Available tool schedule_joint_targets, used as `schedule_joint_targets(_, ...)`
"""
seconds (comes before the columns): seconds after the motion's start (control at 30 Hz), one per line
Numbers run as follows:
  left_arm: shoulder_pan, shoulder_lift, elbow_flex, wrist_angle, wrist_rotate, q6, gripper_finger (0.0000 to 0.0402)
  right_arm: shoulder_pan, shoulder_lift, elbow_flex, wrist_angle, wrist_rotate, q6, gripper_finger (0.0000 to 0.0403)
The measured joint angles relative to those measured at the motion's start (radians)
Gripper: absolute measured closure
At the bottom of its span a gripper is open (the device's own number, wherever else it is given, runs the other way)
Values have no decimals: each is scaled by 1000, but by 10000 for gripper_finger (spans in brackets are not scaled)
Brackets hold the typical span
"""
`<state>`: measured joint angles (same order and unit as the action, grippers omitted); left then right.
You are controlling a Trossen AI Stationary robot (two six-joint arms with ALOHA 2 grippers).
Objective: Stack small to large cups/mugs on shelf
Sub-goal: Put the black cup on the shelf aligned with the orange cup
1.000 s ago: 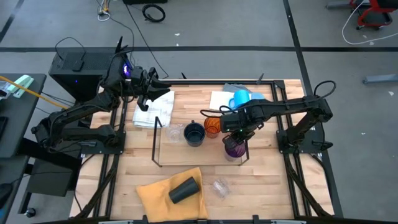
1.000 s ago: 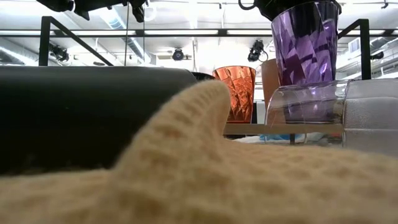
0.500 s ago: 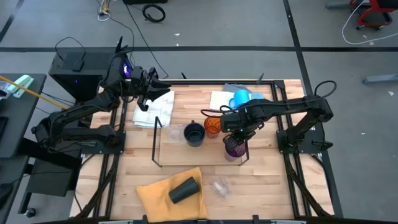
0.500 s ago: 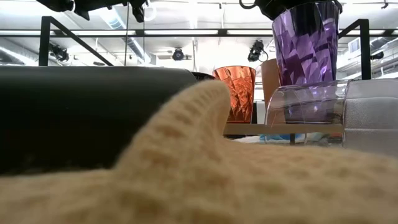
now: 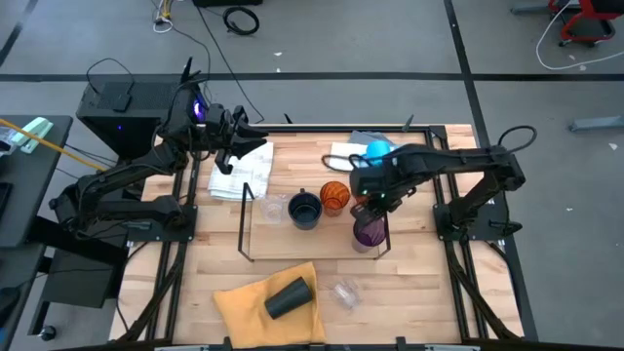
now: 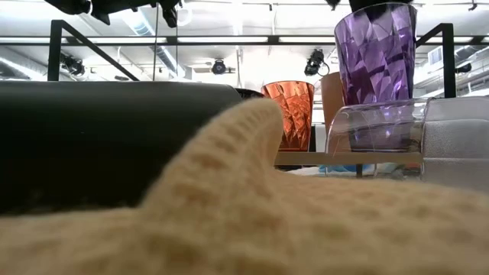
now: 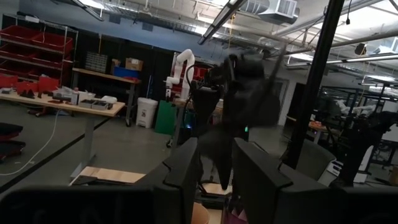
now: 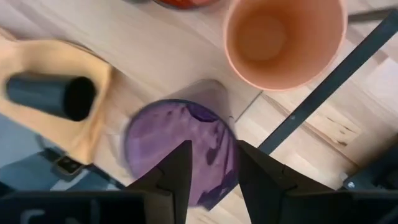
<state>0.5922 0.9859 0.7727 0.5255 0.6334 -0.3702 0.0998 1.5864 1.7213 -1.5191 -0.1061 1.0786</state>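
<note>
The right gripper [image 5: 375, 198] hangs just above the purple cup [image 5: 368, 231], its two fingers [image 8: 176, 176] parted by a narrow gap and holding nothing; the wrist view looks straight down past them into the cup's open mouth. The cup stands upright on the shelf [image 5: 276, 240], near the shelf's 4 o'clock corner, beside the black wire end loop.

To finish this step well, I'd say the arm should rise straight up until the fingers are well above the rim, since any sideways drift could tip the tall cup against the wire frame. The peach cup [image 8: 283, 41] stands just beside the purple one, toward 12 o'clock, so a swing that way risks a knock too.

Outward along the shelf, the orange cup [image 5: 334, 196] sits at about 11 o'clock from the purple cup, then the navy mug [image 5: 305, 209] and a clear glass [image 5: 274, 208] toward 9 o'clock. The blue mug [image 5: 375, 152] rests off the shelf at 12 o'clock. The black cup [image 5: 288, 297] lies on its side on the yellow cloth [image 5: 244, 302] at 7 o'clock, another clear glass [image 5: 344, 292] beside it.

Compared with a second ago, the right gripper has let go of the purple cup's rim and pulled up and back; in the low view its dark fingers have left the cup's top. The left gripper [image 5: 237, 135] stays parked over the white cloth [image 5: 239, 171] at 10 o'clock, slightly open.
</note>
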Motion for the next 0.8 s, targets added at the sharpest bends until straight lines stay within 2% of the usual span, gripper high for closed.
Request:
schedule_joint_targets(0.1,0,0,0,0,0,0,294,0,0,101,-58,30,-2,274)
schedule_joint_targets(0.33,0,0,0,-2,0,-4,294,-11,-29,262,-51,221,48,274)
schedule_joint_targets(0.47,0,0,0,-8,19,-10,294,31,-25,269,-52,235,46,275)
schedule_joint_targets(0.63,0,0,0,-9,27,-11,294,60,-21,269,-52,309,72,277)
schedule_joint_targets(0.8,0,0,0,-8,42,-12,294,96,-21,269,-52,315,109,277)
